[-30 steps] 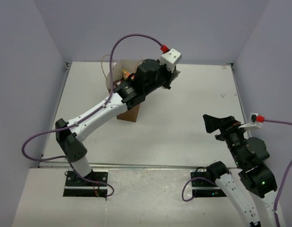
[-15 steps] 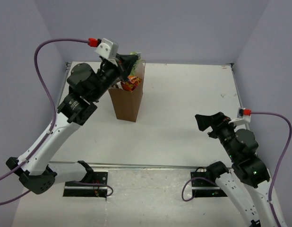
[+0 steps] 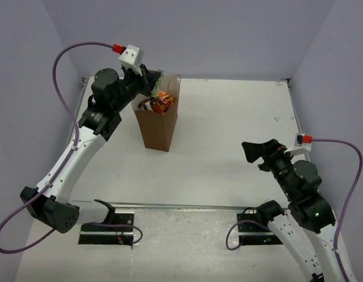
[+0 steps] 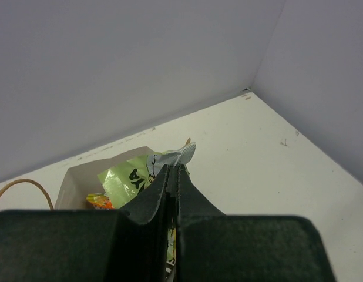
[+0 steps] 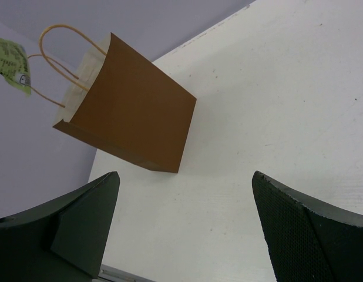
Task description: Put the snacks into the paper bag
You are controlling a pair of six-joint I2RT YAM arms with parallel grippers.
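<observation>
The brown paper bag (image 3: pixel 158 127) stands upright at the back left of the table, with orange and red snacks (image 3: pixel 164 101) showing in its open top. My left gripper (image 3: pixel 154 80) is shut on a green packet (image 4: pixel 130 175) and holds it just above the bag's back left rim. The left wrist view shows the bag's pale inside (image 4: pixel 76 176) and an orange packet (image 4: pixel 99 201) below the green one. My right gripper (image 3: pixel 259 153) is open and empty, high over the table to the right. The right wrist view, with that gripper (image 5: pixel 184 176), shows the bag (image 5: pixel 134 111), its handles (image 5: pixel 58 53) and the green packet (image 5: pixel 11 61).
Purple-grey walls close the table at the back and on both sides. The white tabletop (image 3: pixel 228 135) lies between the bag and my right gripper. A metal rail (image 3: pixel 181 205) runs along the near edge.
My left arm has swung back from the bag's right side to its left and now holds the green packet over the opening. My right gripper has shifted slightly left.
</observation>
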